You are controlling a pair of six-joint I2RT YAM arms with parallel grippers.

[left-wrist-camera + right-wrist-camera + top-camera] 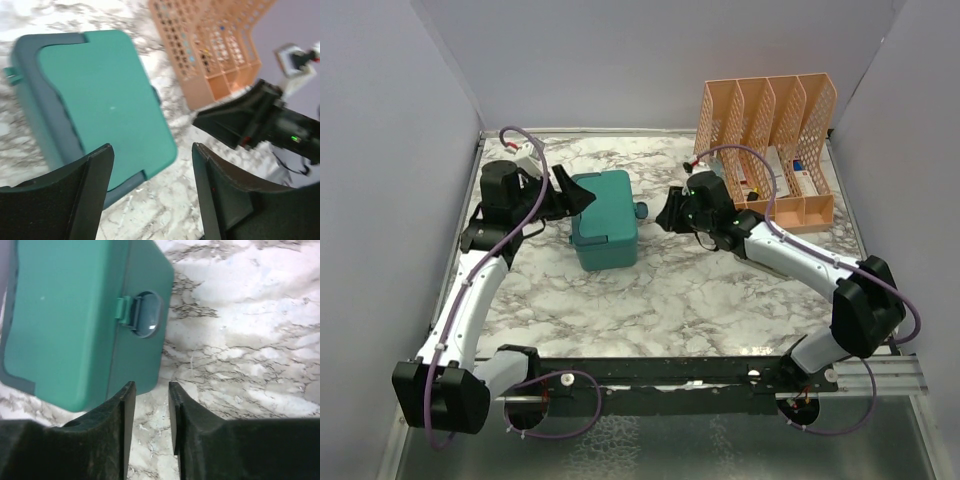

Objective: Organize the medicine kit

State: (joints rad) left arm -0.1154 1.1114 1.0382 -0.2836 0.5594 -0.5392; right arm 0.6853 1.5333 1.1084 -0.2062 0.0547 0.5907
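Left fingers (75, 200) wide, right fingers (100, 435) narrow, holding nothing.

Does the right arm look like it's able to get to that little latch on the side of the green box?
Probably yes. The latch on the medicine kit faces the right arm, whose jaws sit just short of it, slightly apart and empty, with only bare table between.

Medicine kit (100, 110) beyond parted jaws
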